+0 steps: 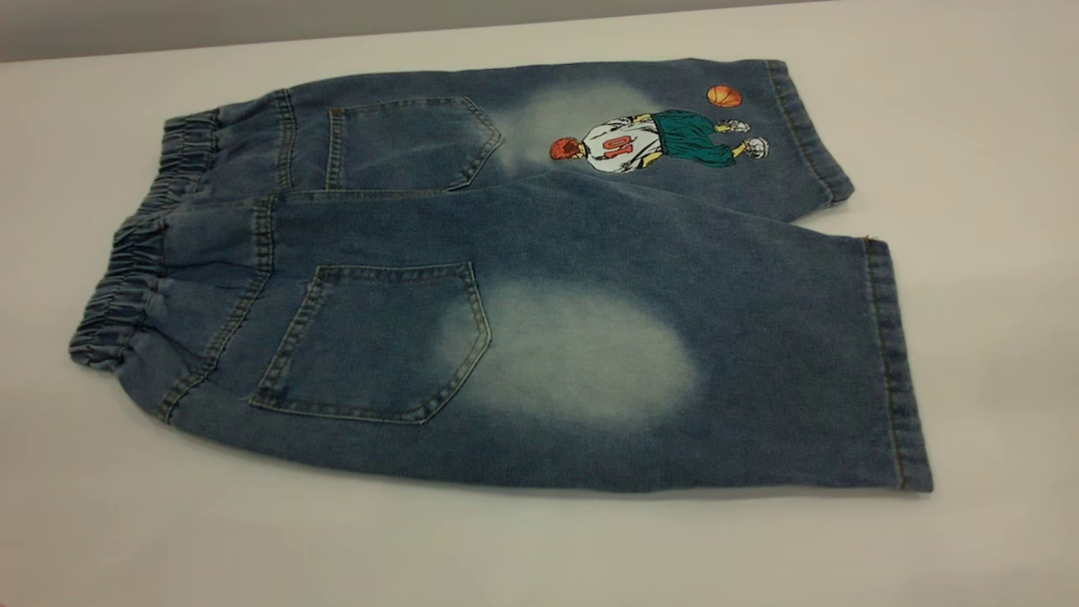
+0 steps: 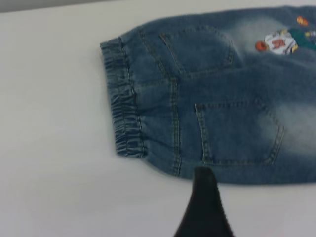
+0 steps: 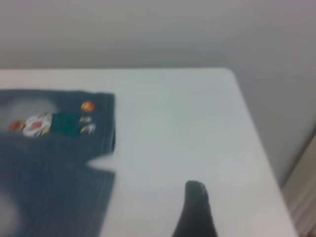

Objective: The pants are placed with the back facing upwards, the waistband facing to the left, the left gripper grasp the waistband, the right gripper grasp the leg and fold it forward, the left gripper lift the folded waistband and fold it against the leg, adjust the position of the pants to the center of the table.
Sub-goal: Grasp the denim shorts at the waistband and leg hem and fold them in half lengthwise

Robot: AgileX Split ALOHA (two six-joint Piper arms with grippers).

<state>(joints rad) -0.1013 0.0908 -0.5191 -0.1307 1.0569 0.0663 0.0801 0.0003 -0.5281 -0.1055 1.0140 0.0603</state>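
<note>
The pants (image 1: 539,219) lie flat on the table (image 1: 539,556), back pockets up. Their gathered waistband (image 1: 135,261) points left. The leg (image 1: 590,354) with the pale oval patch lies nearest the front; the leg with the basketball-player print (image 1: 649,139) lies behind it. Neither gripper appears in the exterior view. My left gripper (image 2: 245,197) hangs over bare table just off the front edge of the pants, near the waistband (image 2: 124,98); one black finger (image 2: 203,202) shows. My right gripper (image 3: 222,197) is over bare table beyond the leg hems (image 3: 109,148), also showing one finger (image 3: 195,207). Both are open and hold nothing.
The table's right edge (image 3: 259,148) runs close to my right gripper, with a grey wall (image 3: 197,29) beyond it. Bare tabletop surrounds the pants on all sides, widest at the front.
</note>
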